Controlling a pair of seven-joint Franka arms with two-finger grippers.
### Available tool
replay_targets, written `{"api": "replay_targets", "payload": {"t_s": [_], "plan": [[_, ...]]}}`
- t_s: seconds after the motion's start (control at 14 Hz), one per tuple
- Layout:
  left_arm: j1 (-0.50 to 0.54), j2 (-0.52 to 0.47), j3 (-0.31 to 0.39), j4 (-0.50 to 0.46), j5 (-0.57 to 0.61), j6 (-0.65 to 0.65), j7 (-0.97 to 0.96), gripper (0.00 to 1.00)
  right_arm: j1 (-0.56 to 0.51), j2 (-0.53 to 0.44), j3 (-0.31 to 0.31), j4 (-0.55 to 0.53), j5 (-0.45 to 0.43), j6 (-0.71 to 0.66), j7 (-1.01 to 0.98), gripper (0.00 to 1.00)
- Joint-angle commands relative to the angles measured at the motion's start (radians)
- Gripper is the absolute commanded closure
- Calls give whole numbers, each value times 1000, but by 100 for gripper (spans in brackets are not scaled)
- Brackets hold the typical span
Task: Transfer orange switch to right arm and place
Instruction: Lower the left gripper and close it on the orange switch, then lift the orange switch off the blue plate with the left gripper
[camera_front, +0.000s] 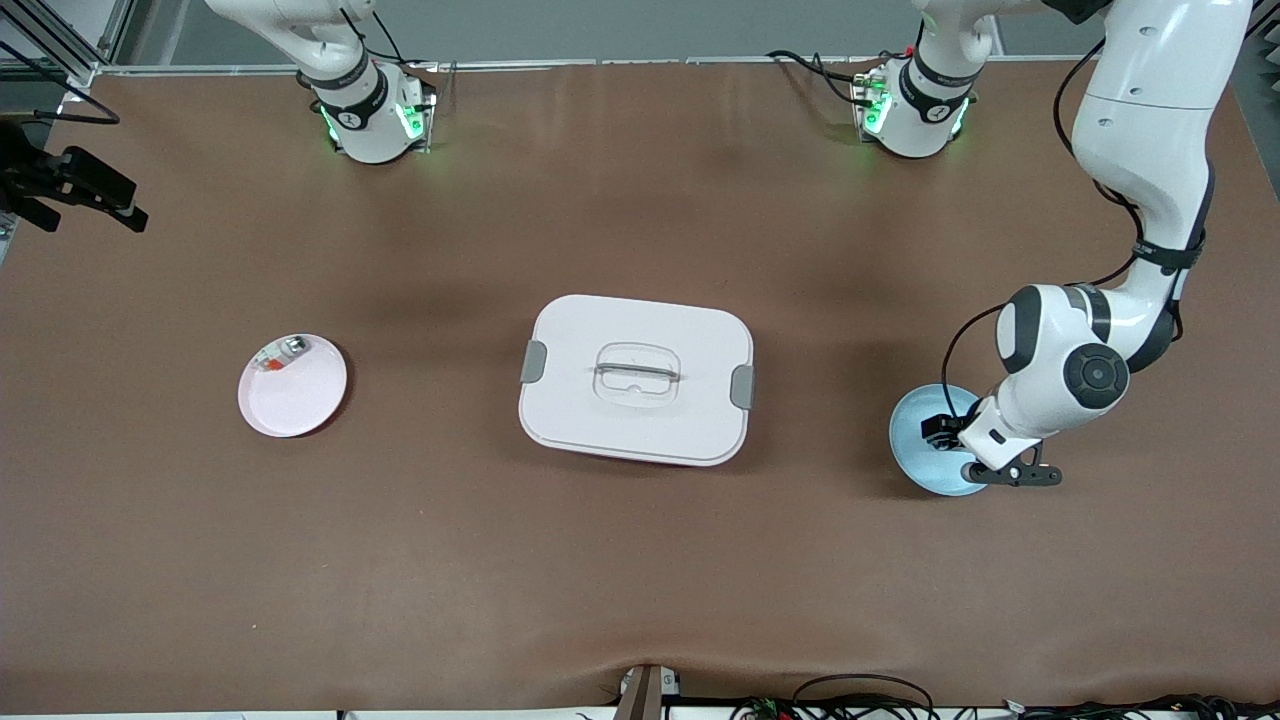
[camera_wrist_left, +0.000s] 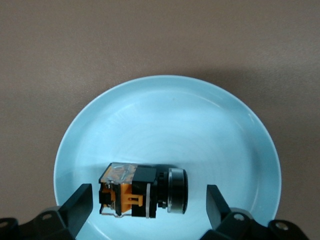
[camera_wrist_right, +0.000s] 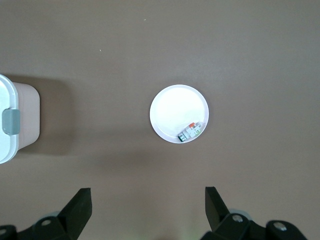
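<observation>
The orange switch (camera_wrist_left: 144, 191), a small black stubby push-button part with an orange band and a silver-ringed round end, is located on its side in the round pale blue plate (camera_front: 915, 455). This plate stands on the brown table surface (camera_front: 640, 560) near the left arm's end, roughly midway between the edge along the robots' bases and the edge nearest the front camera.

The left gripper (camera_wrist_left: 150, 205), black and two-fingered, is positioned low over the blue plate. Its fingers (camera_wrist_left: 80, 202) are spread wide, one on each side of the switch, and neither is touching it; a gap is visible on both sides in the left wrist view.

The right gripper (camera_wrist_right: 147, 207) is raised high over the right arm's end of the table, and the right arm is waiting. Its fingers are likewise spread wide and nothing is held between them.

A round white-pink plate (camera_front: 290, 395) is located near the right arm's end of the table. A small clear-and-silver part with red bits (camera_front: 280, 355) is lying in it, against the rim toward the robots' bases.

A white rectangular lidded box with grey side latches and a clear top handle (camera_front: 637, 378) is placed at the centre of the table, between the two plates and well apart from each.
</observation>
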Motion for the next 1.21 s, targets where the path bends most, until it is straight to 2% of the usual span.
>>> {"api": "replay_targets", "payload": {"t_s": [0.0,0.07,0.14,0.21,0.36,0.43,0.79,1.14], "plan": [[4,14,1,2,41,13,10,7,-15,15,14,29,-15,-8,8,0],[6,16,1,2,55,13,10,13,-17,15,14,36,-15,-10,8,0],[6,17,1,2,60,13,10,24,-17,15,14,36,-15,-11,8,0],[6,20,1,3,59,13,10,42,-17,15,14,36,-15,-13,6,0],[1,17,-2,6,52,3,-11,91,-17,15,14,36,-15,-13,8,0],[0,11,-2,8,46,1,-8,100,-17,15,14,36,-15,-13,8,0],[-2,-87,-5,13,42,-19,-39,100,-8,17,16,37,-15,-10,9,0],[-2,-191,-77,120,-82,-261,-132,100,2,29,23,42,1,-7,12,0]]}}
